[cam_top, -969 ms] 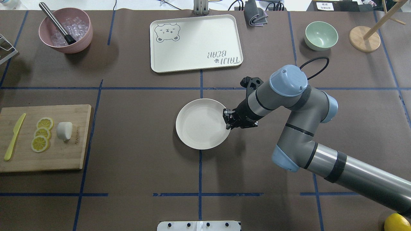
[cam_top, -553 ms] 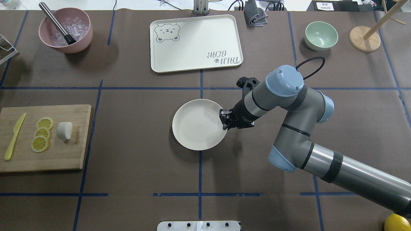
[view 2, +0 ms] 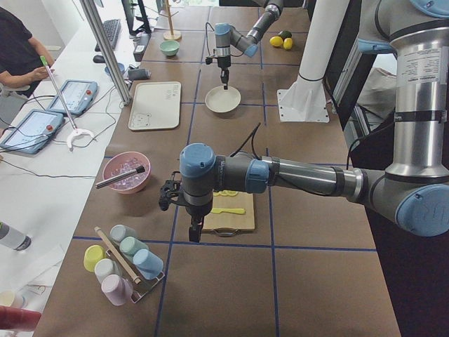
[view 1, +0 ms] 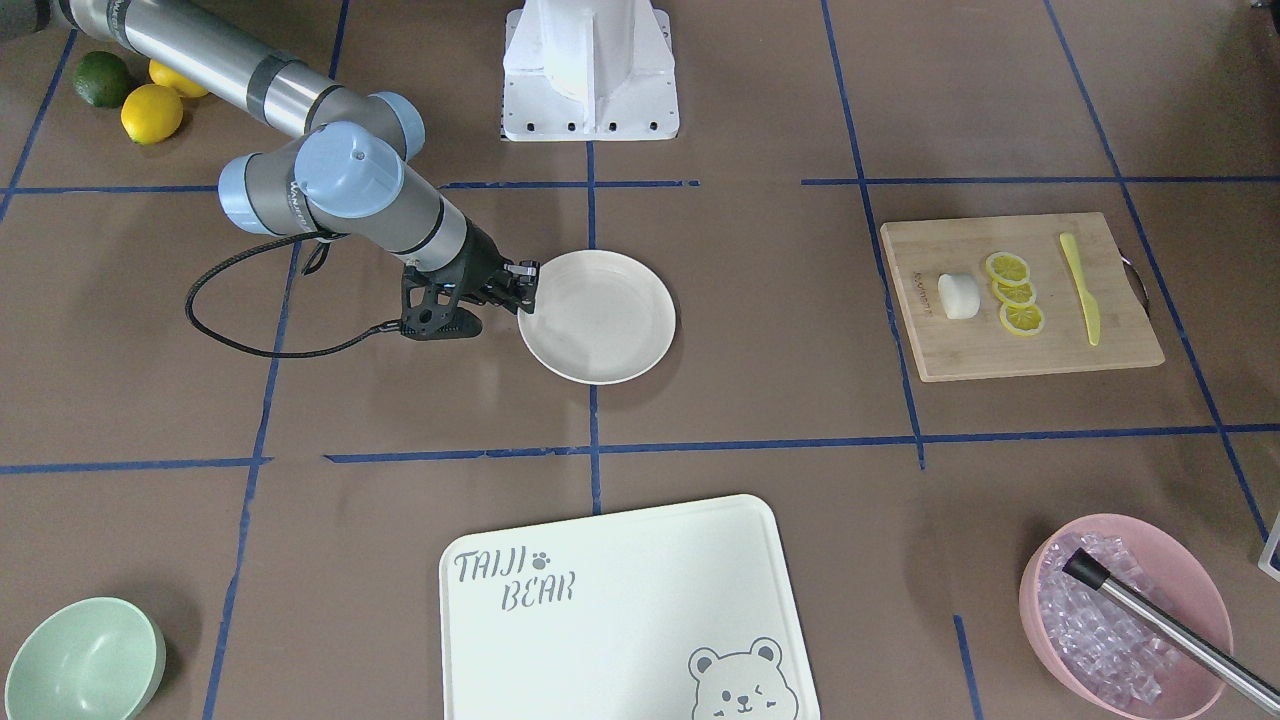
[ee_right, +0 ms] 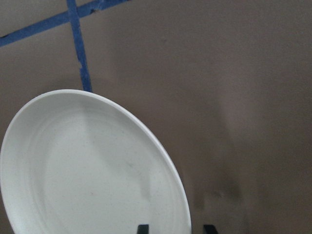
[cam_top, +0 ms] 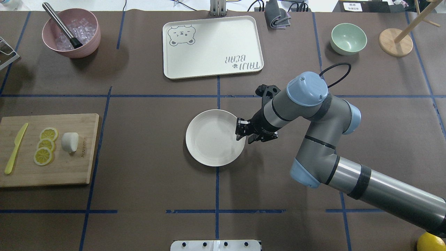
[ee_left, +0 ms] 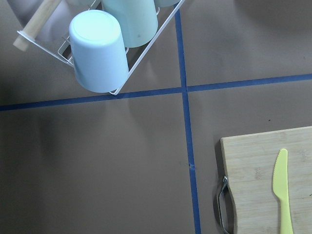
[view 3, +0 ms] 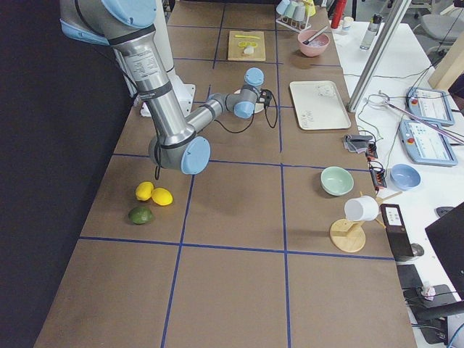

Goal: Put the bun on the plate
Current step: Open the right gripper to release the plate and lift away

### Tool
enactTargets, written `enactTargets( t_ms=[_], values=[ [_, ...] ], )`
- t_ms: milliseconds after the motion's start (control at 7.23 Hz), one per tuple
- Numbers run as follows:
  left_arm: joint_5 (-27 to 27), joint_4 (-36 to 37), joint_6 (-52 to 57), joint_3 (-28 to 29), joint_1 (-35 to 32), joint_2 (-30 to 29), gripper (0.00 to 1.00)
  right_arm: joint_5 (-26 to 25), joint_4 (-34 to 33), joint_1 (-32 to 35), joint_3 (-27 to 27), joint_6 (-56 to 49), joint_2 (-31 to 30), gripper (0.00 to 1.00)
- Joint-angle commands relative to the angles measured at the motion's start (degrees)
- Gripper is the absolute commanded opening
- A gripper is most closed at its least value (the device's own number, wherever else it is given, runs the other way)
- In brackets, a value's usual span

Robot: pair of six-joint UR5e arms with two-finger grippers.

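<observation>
**Bun on the board, right gripper at the plate rim**

I'm seeing the bun (cam_top: 69,142) sitting on the cutting board (cam_top: 52,172) on the robot's left. It's lying just beside the lemon slices (cam_top: 44,145), on the side of them nearer the plate (cam_top: 205,146). Its long axis is running away from the robot, roughly parallel to the row of slices. A flatter face seems to be turned toward the plate side and the rounded side toward the slices. The yellow knife (cam_top: 15,148) is lying on the other side of the slices from the bun.

The plate is resting flat near the table's centre, well apart from the board. The right gripper (cam_top: 243,138) is pointing down at the plate's rim on the robot's right, fingers apart and straddling it. In the wrist view one fingertip (ee_right: 142,228) is showing inside the rim and the other outside it. I can't tell whether they're touching the rim.

The left gripper (view 2: 193,232) is hanging tip-down near the board's outer end. It's showing only in the side view, so I can't tell if its fingers are apart or together.
</observation>
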Motion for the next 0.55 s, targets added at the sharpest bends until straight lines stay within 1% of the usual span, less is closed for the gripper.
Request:
enactTargets(
  t_ms=[0, 138, 277, 415],
  values=[
    [-5.91, -1.56, -0.69, 0.51, 4.45, -0.06, 1.0, 2.74, -0.67, 3.58, 2.26, -0.1, -0.84, 1.0],
    [-6.83, -2.53, -6.97, -0.62, 7.19, -0.58, 1.0, 6.77, -0.76, 8.74, 3.32, -0.19, -3.29, 1.0],
    [-6.66, -7.24, -15.99, -2.02, 13.31, -0.67, 1.0, 8.89, -0.85, 12.8, 5.34, -0.45, -6.09, 1.0],
    [-6.66, -14.68, -25.91, -2.04, 18.94, -0.59, 1.0, 8.74, -0.85, 15.62, 7.53, -1.15, -10.39, 1.0]
  ],
)
